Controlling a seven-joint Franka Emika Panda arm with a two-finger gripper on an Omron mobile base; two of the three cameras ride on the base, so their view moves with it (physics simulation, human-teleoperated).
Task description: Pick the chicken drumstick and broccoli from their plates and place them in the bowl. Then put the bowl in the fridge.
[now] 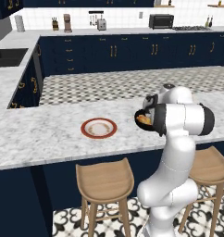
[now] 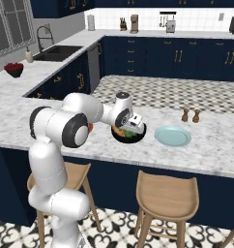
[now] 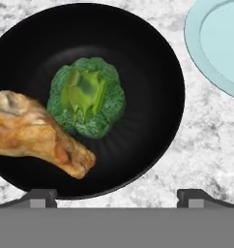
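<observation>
Right under my gripper point(image 3: 117, 196) sits the black bowl point(image 3: 153, 63), with the chicken drumstick point(image 3: 36, 133) and the broccoli point(image 3: 87, 101) already lying inside, touching each other. My fingers point(image 3: 39, 196) stand wide apart and hold nothing. Off to the hand's upper right the pale blue plate point(image 3: 206, 43) lies bare; the red-rimmed plate point(image 1: 99, 128) is bare too. I judge the 2 food items done, so the fridge step is in hand. Next I need to grip the bowl's rim and lift without tipping it.
</observation>
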